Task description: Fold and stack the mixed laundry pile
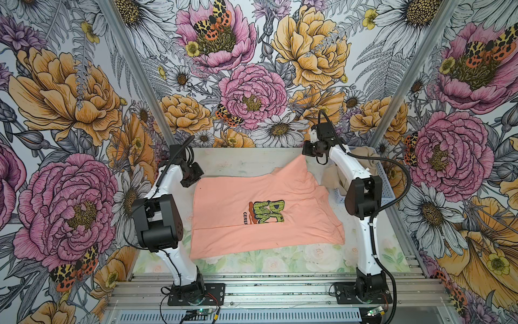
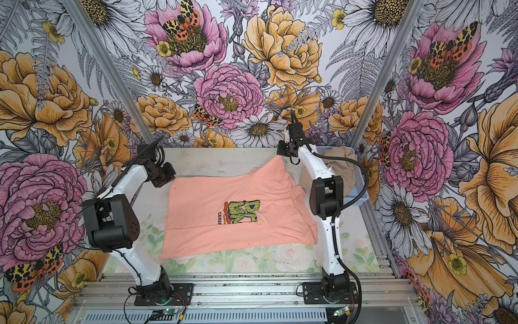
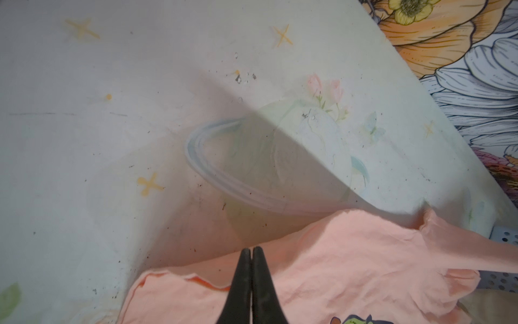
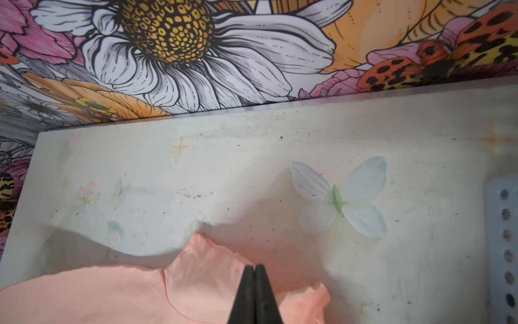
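A peach-pink T-shirt [image 1: 229,196] [image 2: 207,196] lies spread on the table, its green letter print [image 1: 266,211] facing up. My left gripper [image 1: 197,179] [image 3: 252,249] is shut on the shirt's far left edge. My right gripper [image 1: 305,154] [image 4: 255,266] is shut on the far right corner, which rises off the table in a peak. In both wrist views the pink cloth [image 3: 350,266] [image 4: 112,294] shows on either side of the closed fingers. The beige shorts [image 1: 361,160] [image 2: 340,162] lie bunched in the basket behind my right arm.
The light blue perforated basket [image 1: 384,190] [image 2: 356,196] stands at the table's far right edge against the wall. The table mat [image 1: 308,258] has a pale flower print. Flowered walls close in the back and both sides. Both arm bases sit on the front rail.
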You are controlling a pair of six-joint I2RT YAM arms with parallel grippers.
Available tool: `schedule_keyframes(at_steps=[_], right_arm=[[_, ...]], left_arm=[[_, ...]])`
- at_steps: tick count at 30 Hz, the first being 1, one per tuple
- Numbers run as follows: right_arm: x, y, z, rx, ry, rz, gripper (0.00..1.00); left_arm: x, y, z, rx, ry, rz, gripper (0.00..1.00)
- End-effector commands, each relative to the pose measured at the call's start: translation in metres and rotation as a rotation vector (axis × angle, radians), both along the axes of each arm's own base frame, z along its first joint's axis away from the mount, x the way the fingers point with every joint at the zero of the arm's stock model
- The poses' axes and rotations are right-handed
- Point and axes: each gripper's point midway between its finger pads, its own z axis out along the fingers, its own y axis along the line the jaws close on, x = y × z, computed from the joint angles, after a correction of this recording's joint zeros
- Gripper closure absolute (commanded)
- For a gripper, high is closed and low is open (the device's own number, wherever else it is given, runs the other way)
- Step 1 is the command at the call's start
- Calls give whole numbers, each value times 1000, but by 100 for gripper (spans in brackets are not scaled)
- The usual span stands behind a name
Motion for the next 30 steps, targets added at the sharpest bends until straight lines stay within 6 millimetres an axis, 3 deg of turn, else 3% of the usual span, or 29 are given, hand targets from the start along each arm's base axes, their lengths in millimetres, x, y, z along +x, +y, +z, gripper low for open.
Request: schedule_keyframes(at_steps=[1,6,14,21,30], right_arm=[[-23,11,47,8,-77,67,100],[-66,17,41,-17,-38,114,100],[-147,13,-8,-14,80,128,100],[-188,-4,-41,-13,152,102,100],[-216,-22,-20,24,114,59,100]], left_arm=[[-13,-3,17,-7,-62,-32,100],[-44,-8,11,-23,-61,-30,100],[-90,-16,-25,-69,8,-2,100],[-110,-2,-47,-60,64,48,100],[-116,2,-47,-50,63,60,100]])
